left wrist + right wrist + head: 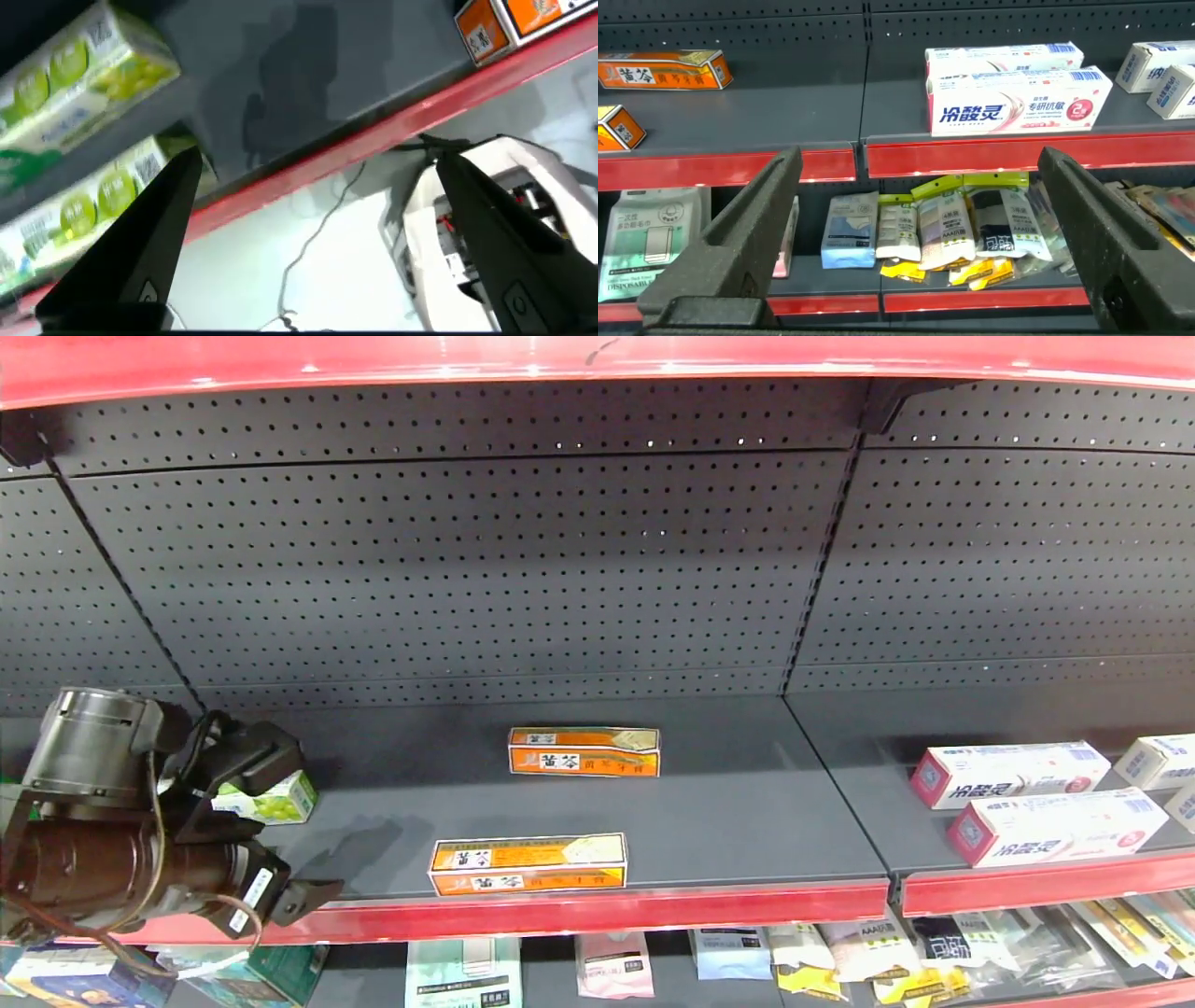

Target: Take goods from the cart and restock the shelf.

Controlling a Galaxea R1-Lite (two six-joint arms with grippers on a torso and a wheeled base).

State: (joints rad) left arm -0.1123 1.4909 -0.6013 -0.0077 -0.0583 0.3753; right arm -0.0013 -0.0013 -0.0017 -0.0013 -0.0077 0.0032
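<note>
Light fell from overhead. White glare streaked the glossy red shelf lip (597, 359) at the top, while the dark shelf deck (728, 803) below was evenly, moderately lit. The left hand (291, 823) threw a soft grey shadow rightward across that deck. Straight shelf edges bowed toward the corners of the head view. In the left wrist view the green boxes (89, 70) were smeared and out of focus, beside a bright, pale floor (280, 252).
</note>
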